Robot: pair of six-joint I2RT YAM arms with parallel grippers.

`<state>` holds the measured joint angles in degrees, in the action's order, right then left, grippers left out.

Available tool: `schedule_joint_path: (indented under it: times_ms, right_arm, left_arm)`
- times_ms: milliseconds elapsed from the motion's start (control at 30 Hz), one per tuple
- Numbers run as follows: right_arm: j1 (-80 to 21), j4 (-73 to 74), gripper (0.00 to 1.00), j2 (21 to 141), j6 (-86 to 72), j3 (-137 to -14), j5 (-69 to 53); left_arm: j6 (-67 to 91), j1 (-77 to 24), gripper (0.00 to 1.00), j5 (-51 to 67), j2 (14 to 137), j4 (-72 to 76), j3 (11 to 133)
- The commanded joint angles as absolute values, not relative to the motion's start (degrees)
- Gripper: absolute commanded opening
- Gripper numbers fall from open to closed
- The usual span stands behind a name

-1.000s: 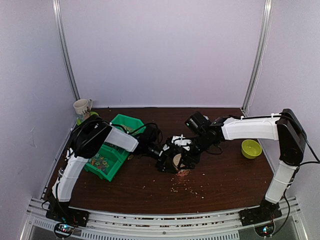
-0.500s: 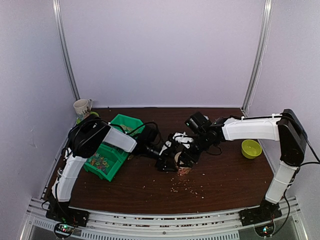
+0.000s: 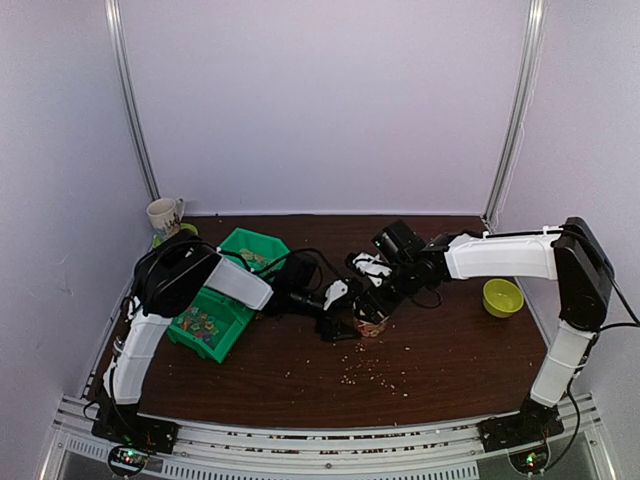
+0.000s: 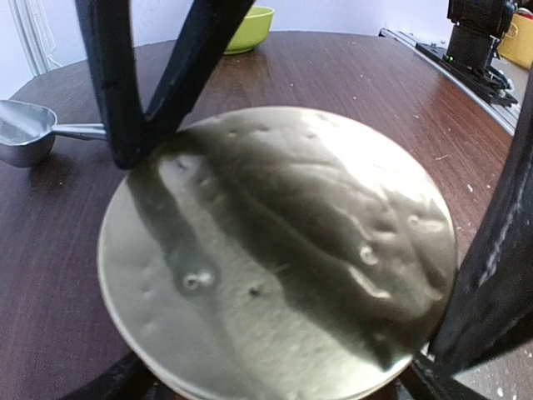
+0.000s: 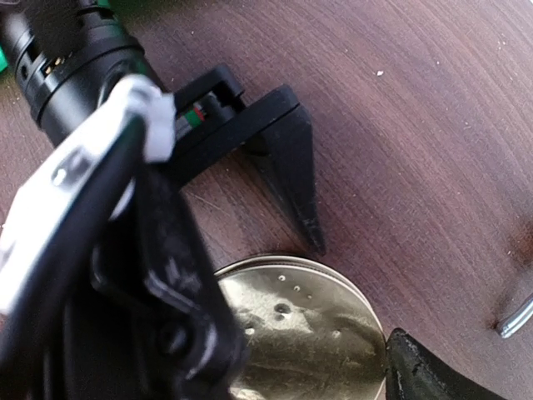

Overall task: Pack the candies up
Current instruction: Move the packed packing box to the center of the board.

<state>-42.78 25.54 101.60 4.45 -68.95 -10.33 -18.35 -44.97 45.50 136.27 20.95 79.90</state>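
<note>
Candies (image 3: 205,325) of mixed colours lie heaped in the near end of a green bin (image 3: 243,243), which sits left of centre on the dark wooden table (image 3: 450,350), under the left arm's elbow. Both arms reach inward and meet at the middle of the table over a small jar (image 3: 370,323) capped by a round gold lid (image 4: 275,258). The left gripper (image 3: 343,318) comes at the jar from the left and the right gripper (image 3: 378,300) from behind and to the right. Each has its jaws spread wide to either side of the lid. In the right wrist view, one pointed black finger of the left gripper ends just beside the lid's rim. Whether either gripper is pressing on the jar or merely flanking it cannot be told. A metal scoop (image 4: 29,132) lies on the wood close beside the jar. Pale crumbs (image 3: 375,378) are scattered on the table nearer the arm bases. A yellow-green bowl (image 3: 502,297) stands well apart to the right, and a mug (image 3: 164,215) stands in the far left corner behind the bin.
</note>
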Motion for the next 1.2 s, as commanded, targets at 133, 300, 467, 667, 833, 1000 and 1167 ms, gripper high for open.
schedule_joint_path:
  times_ms: [133, 300, 467, 667, 833, 1000, 1167]
  right_arm:
    - [-39.3, 24.6, 0.87, 101.1, 2.4, -68.0, -10.6]
    - [-36.8, 24.4, 0.87, 99.6, 1.4, -66.5, -10.5]
    - [-35.5, 24.0, 0.88, 99.0, 1.0, -65.8, -10.3]
    - [-33.3, 23.5, 0.88, 98.5, 0.3, -65.3, -10.9]
    - [-32.5, 23.6, 0.88, 98.7, 0.4, -66.0, -11.2]
    - [-32.5, 23.9, 0.89, 98.9, 0.8, -66.2, -11.2]
    - [-32.4, 23.6, 0.89, 99.0, 0.9, -66.1, -11.5]
  left_arm:
    - [-12.2, -44.3, 0.98, 35.1, 136.5, 17.7, 72.9]
    - [-10.8, -44.1, 0.98, 31.8, 134.2, 18.9, 71.6]
    - [-9.1, -44.1, 0.98, 28.7, 130.3, 21.3, 69.4]
    - [-7.6, -44.0, 0.98, 26.4, 125.6, 20.9, 68.0]
    - [-6.1, -44.1, 0.98, 22.2, 121.5, 18.4, 67.9]
    - [-2.4, -44.0, 0.98, 13.9, 114.9, 15.4, 66.7]
    - [2.0, -43.1, 0.98, 5.1, 110.1, 9.8, 66.6]
